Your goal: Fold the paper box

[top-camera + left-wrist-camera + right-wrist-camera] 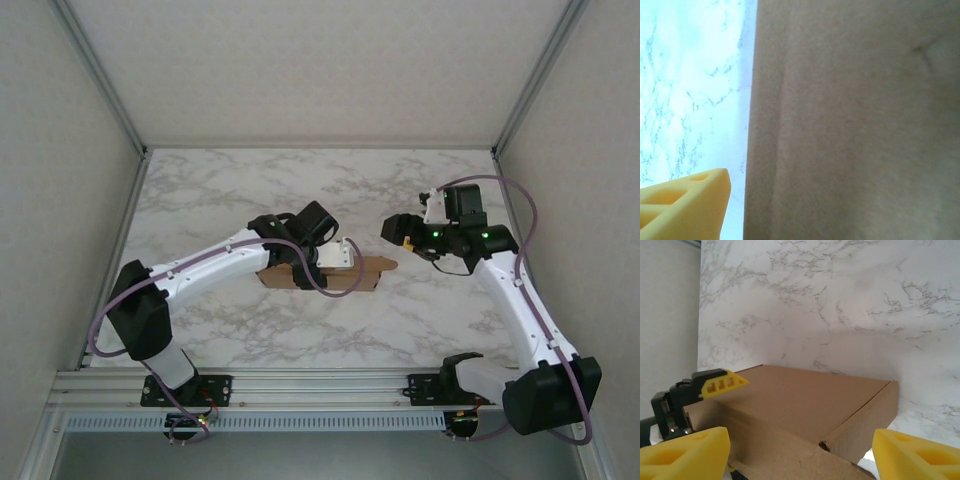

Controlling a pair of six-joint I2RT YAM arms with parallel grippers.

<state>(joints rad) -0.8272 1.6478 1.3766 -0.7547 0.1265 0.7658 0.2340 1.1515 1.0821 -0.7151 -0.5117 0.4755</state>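
1x brown cardboard paper box [378, 268], roughly midway between the left and right edges of the white marble table [230, 180]. 2 grippers: left gripper [338, 260] on the box top, open. Right gripper [800, 455] is spread wide, beside the box, clear.

Soft, diffuse light falls evenly on the marble table [250, 330], leaving only faint shadows. The left wrist view is overexposed, the table washed bluish-white, the paper box [850, 125] blurred at close range.
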